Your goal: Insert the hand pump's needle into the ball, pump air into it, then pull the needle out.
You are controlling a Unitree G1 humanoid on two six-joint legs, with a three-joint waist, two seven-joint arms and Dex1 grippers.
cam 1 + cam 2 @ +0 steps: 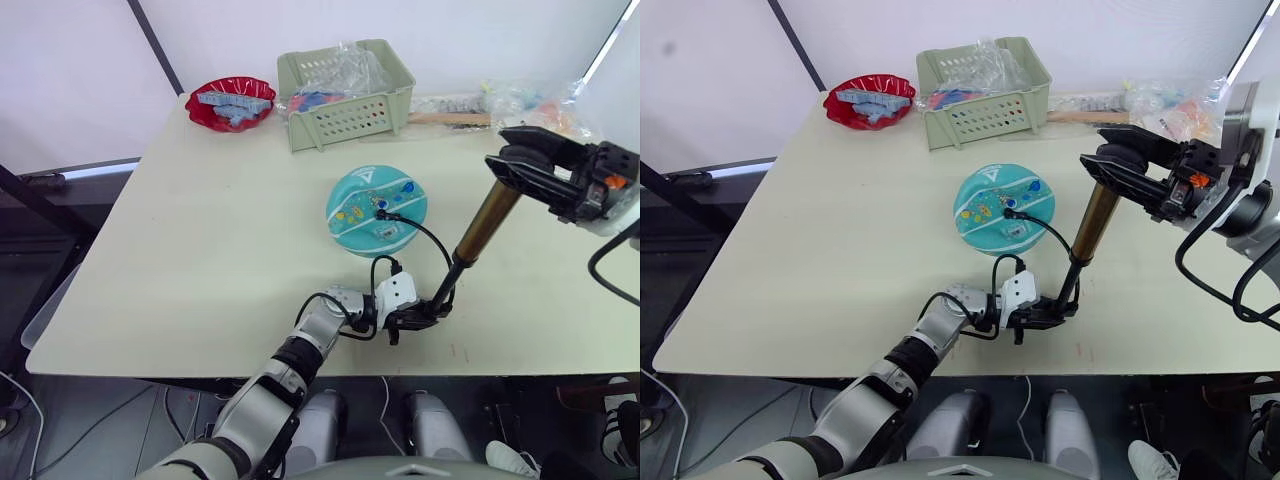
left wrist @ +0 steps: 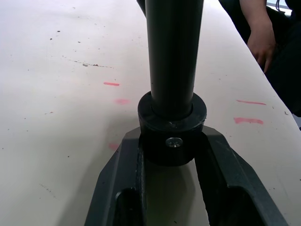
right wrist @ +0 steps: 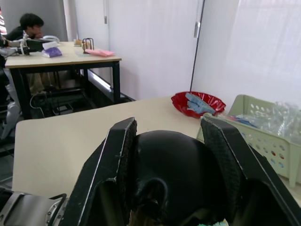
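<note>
With the needle (image 1: 381,212) already seated in the ball (image 1: 376,210) mid-table, my left gripper (image 1: 418,319) pinches the hand pump (image 1: 478,235) at its foot, my right gripper (image 1: 530,165) clamps its handle; pumping and withdrawal remain.

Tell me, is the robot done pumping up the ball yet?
Not yet. Done: the needle sits in the ball. In hand: the left gripper clamps the foot of the hand pump on the table, and the right gripper grips its handle. Left: pumping, since the ball looks flat, then pulling the needle out.
</note>
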